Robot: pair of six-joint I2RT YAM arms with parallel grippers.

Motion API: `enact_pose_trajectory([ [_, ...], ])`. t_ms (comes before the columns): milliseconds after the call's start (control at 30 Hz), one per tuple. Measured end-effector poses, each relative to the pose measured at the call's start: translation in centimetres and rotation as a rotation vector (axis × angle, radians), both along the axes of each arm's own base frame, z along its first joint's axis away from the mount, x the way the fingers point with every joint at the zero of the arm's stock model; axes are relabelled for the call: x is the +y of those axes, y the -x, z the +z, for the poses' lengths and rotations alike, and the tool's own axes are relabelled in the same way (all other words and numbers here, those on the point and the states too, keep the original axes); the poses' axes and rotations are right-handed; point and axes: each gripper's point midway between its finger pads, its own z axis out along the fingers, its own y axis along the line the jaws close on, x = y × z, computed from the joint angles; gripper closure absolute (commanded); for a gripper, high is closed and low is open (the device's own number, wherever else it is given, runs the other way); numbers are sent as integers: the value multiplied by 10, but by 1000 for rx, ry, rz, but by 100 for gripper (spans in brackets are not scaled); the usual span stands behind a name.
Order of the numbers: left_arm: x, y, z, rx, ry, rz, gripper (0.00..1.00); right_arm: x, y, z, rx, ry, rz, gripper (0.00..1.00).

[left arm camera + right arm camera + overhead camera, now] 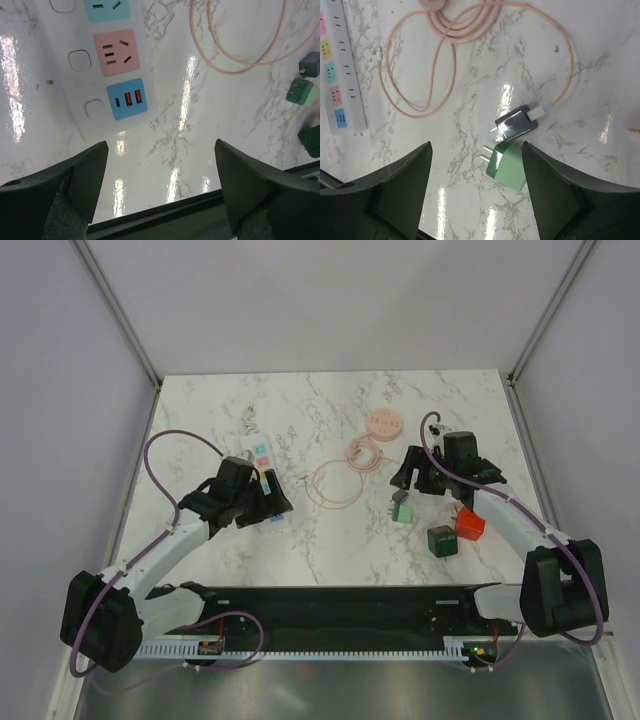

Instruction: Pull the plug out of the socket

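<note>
Heads up, the plug (pixel 507 167) looks to be out already. It lies loose on the marble tabletop (pixel 330 410), right under your right tool (pixel 476 145), which is wide open and empty. The socket (pixel 100 65) runs lengthwise away from the left tool (pixel 160 145), open too, holding nothing. Plenty of room around.

White socket (pixel 340 75) flat, green plug (pixel 507 167) apart

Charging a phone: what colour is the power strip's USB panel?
The USB panel is blue; clearest in left wrist view.
</note>
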Motion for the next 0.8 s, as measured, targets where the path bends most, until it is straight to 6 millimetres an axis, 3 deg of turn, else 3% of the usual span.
enact_pose_trajectory([
  [167, -18, 3, 9, -46, 103, -65, 0, 48, 11, 37, -104, 61, 111, 19],
  [300, -42, 8, 20, -87, 181, -155, 0, 87, 36, 43, -138, 97, 187, 15],
  [400, -57, 17, 28, -129, 225, -221, 0, 105, 54, 42, -164, 116, 213, 2],
  [533, -62, 35, 31, -171, 284, -266, 0, 94, 74, 32, -192, 116, 157, 2],
  [800, -45, 72, 27, -295, 413, -256, 0, 52, 107, 31, -302, -63, -15, 2],
])
